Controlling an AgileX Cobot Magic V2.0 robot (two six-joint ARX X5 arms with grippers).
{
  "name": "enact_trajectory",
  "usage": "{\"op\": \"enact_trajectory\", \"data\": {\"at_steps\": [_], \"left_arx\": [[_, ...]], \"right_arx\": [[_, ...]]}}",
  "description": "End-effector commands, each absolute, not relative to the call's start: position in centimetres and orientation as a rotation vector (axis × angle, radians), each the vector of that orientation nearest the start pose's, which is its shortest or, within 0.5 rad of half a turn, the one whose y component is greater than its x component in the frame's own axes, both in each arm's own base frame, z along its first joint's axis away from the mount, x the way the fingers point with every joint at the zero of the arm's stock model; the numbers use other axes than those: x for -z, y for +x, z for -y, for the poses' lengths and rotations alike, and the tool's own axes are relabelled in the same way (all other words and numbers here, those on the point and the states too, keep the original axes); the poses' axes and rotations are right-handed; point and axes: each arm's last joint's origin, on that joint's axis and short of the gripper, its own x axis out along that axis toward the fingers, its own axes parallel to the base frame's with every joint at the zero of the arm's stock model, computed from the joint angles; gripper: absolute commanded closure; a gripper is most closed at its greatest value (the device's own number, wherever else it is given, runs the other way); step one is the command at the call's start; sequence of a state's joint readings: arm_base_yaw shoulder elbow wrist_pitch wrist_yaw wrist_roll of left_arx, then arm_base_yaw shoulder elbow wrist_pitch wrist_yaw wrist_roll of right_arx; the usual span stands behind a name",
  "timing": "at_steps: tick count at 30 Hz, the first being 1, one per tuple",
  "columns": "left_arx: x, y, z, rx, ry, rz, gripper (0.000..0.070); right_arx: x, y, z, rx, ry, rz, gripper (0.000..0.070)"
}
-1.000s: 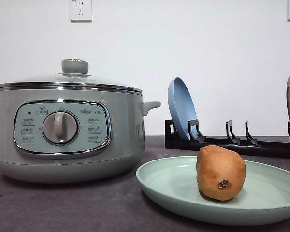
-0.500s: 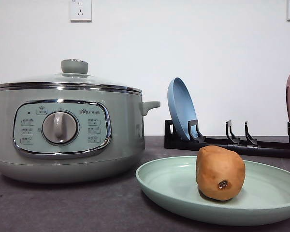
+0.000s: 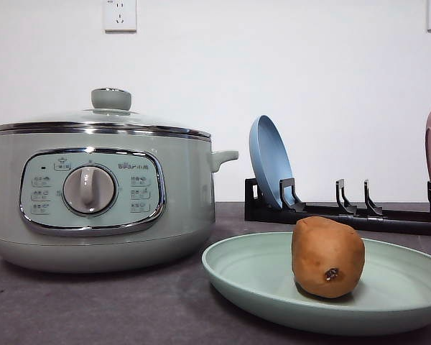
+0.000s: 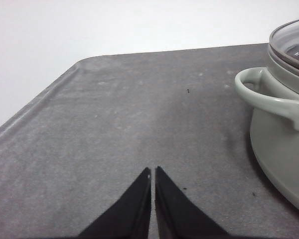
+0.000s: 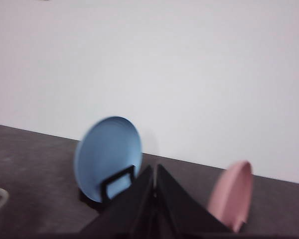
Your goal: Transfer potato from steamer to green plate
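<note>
- Fingers first: the left gripper (image 4: 152, 172) has its two dark fingers (image 4: 134, 199) pressed together with nothing between them, tips pointing out over bare grey table (image 4: 114, 124).
- Off to one side of those fingers sits the steamer (image 4: 284, 129), well clear of the tips; its side handle (image 4: 269, 97) juts towards them and the glass lid (image 4: 291, 42) is seated on the rim.
- Over to the right gripper (image 5: 155, 172): its fingers are together too, carrying nothing, and the view is blurred.
- Beyond those tips the blue plate (image 5: 108, 154) stands on edge in a black rack (image 5: 117, 181), with the pink plate (image 5: 232, 194) upright further along. Both are parked out of the way, I'd say.
- Now the prize: in the front view the potato (image 3: 327, 257) rests on the green plate (image 3: 251, 277), dark eye spot facing the camera.
- That plate lies flat just beside the steamer's base, a short hop from the pot, which makes sense for a transfer.
- With the lid on, the potato on the plate and both pairs of fingers empty, my read is that the job looks done.
</note>
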State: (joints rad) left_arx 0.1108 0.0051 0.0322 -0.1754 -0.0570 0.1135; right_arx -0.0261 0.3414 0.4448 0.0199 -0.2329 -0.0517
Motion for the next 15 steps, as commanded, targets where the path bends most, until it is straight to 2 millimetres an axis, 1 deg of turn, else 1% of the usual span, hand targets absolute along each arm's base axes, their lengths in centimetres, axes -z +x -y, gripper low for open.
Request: {"op": "enact_trajectory", "data": {"at_steps": [1,9,15], "left_arx": [[-15.2,9.5,-1.3,-0.167,0.106,-0.161,0.0696],[-15.2,9.5,-1.3,-0.167,0.106,-0.161,0.0696],[-15.2,9.5,-1.3,-0.167,0.106,-0.161,0.0696]], "right_arx": [[-28.0,10.2,-0.3,-0.184,-0.080,0.150,0.0700],[-22.7,9.6,0.0,-0.127,-0.074,0.127,0.0700],[-19.7,9.6,0.0,-0.126,-0.064,0.103,0.0700]]}}
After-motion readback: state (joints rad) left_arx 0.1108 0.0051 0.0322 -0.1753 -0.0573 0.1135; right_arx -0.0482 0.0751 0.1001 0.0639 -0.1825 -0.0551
